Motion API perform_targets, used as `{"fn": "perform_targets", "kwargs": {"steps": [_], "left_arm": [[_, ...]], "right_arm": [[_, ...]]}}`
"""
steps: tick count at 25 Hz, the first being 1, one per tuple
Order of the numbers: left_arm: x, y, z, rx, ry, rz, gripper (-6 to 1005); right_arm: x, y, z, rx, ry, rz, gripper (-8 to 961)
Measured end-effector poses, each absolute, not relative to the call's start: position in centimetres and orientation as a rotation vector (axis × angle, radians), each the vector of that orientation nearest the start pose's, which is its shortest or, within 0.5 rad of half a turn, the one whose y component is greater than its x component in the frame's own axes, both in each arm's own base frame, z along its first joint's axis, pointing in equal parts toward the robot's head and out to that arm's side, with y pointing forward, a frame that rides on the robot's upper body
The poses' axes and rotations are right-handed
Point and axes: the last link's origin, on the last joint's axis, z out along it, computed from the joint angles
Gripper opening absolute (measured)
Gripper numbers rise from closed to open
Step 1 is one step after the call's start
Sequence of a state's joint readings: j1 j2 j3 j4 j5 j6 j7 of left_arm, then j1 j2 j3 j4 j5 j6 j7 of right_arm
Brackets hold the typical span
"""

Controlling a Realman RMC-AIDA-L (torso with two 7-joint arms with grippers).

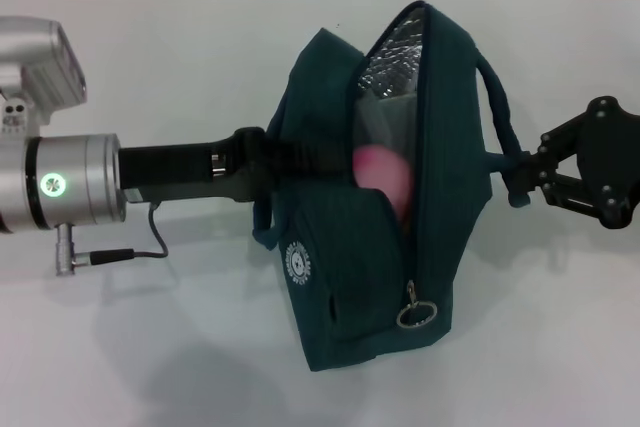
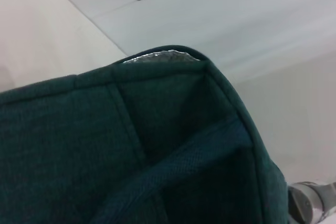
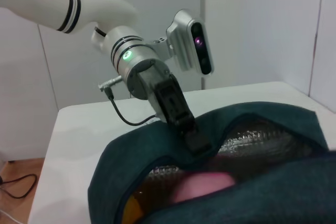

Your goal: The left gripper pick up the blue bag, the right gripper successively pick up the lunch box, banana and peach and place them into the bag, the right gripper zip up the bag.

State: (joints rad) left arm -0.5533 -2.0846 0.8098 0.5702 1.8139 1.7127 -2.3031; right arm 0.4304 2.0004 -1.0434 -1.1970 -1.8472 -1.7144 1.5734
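The blue bag (image 1: 340,247) hangs above the white table, its mouth open and its foil lining (image 1: 398,47) showing. My left gripper (image 1: 300,157) comes from the left and is shut on the bag's rim; the right wrist view shows it (image 3: 197,141) clamped there. The pink peach (image 1: 385,172) lies inside the bag (image 3: 252,198) and also shows in the right wrist view (image 3: 205,184). A yellow patch (image 3: 130,209) shows deeper in. The lunch box is hidden. My right gripper (image 1: 512,172) is at the bag's right side, pinched on a loop handle (image 1: 500,97). The zipper's ring pull (image 1: 415,315) hangs at the near end.
The white table (image 1: 150,347) lies under the bag and catches its shadow. A cable (image 1: 140,247) hangs from my left wrist. The left wrist view shows the bag's fabric (image 2: 79,145) close up.
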Motion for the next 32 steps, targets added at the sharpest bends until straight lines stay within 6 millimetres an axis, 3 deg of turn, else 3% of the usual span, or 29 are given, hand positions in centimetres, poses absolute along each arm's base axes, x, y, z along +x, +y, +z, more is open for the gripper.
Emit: {"fn": "perform_targets", "kwargs": {"steps": [8,14,22,29,32], "left_arm": [[-23.2,31.2,-1.7,-2.493,-2.006,-1.034,44],[-23.0,31.3,-1.8,-2.501,-2.002,-1.032,46],[-23.2,31.1,-1.9,-2.491,-2.010,-1.033,50],[-23.2,31.0,-2.0,-2.489,-2.015,-1.037,53],[-23.2,31.0,-2.1,-2.490,-2.015,-1.040,55]], "right_arm": [[21.4,31.2,6.6,-2.866,0.159,0.575,108],[21.4,31.5,6.4,-2.837,0.208,0.730,123],[21.8,31.1,6.6,-2.812,0.188,0.756,142],[22.3,30.4,7.1,-2.783,0.162,0.800,495],[22.4,28.2,8.3,-2.764,0.033,0.954,603]]}}
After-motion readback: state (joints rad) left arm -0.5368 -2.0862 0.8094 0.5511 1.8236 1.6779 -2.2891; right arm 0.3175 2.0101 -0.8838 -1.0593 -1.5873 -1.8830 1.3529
